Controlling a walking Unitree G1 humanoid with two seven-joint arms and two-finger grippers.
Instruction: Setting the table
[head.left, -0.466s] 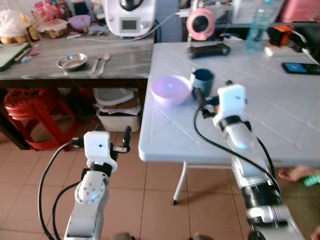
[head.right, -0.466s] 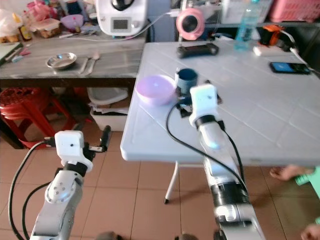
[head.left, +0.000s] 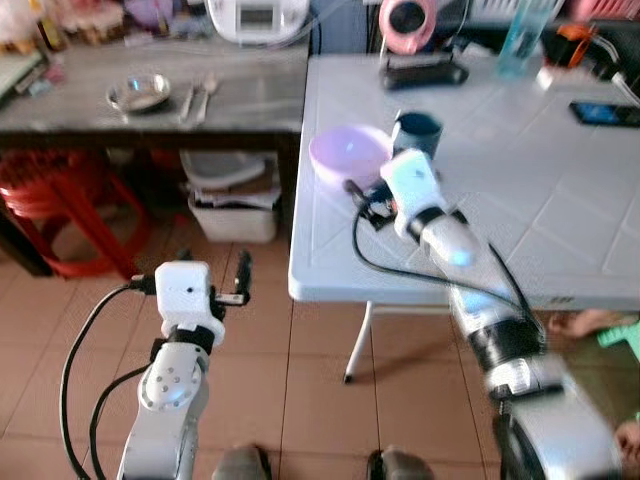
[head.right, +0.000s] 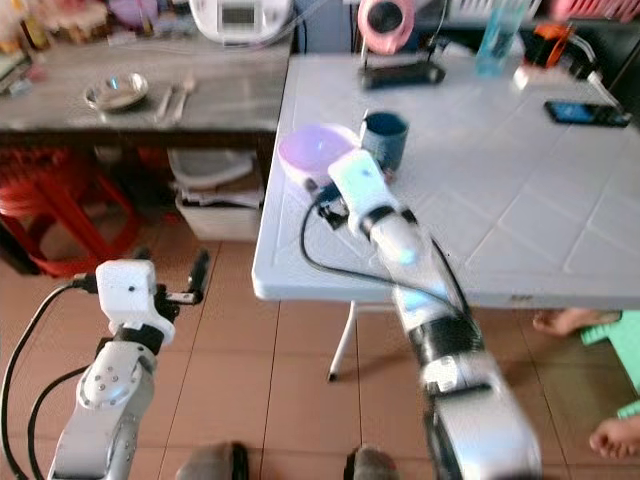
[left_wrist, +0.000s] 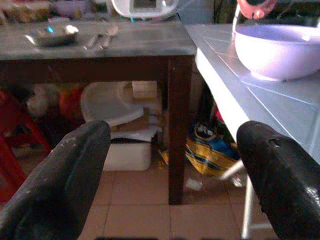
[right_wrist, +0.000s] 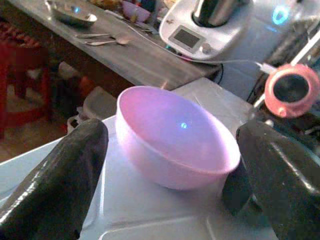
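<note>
A lilac bowl (head.left: 348, 155) stands near the left edge of the white table (head.left: 520, 220), with a dark blue cup (head.left: 417, 133) just behind it to the right. My right gripper (head.left: 362, 192) hovers low over the table at the bowl's near side. It is open, and in the right wrist view the bowl (right_wrist: 175, 135) lies between the two black fingers (right_wrist: 60, 185) without touching them. My left gripper (head.left: 243, 278) hangs open above the floor, left of the table edge, holding nothing. A steel dish (head.left: 138, 93), a fork and a spoon lie on the grey side table (head.left: 250, 105).
A red stool (head.left: 60, 200) and a white bin (head.left: 235, 200) sit under the side table. A phone (head.left: 605, 113), a bottle (head.left: 525, 35) and a black device (head.left: 420, 70) are at the table's far side. A person's foot (head.left: 590, 325) is at the right.
The camera has tipped and shifted. My right gripper has swung left from beside the cup to the near side of the bowl. The left arm hangs much as before.
</note>
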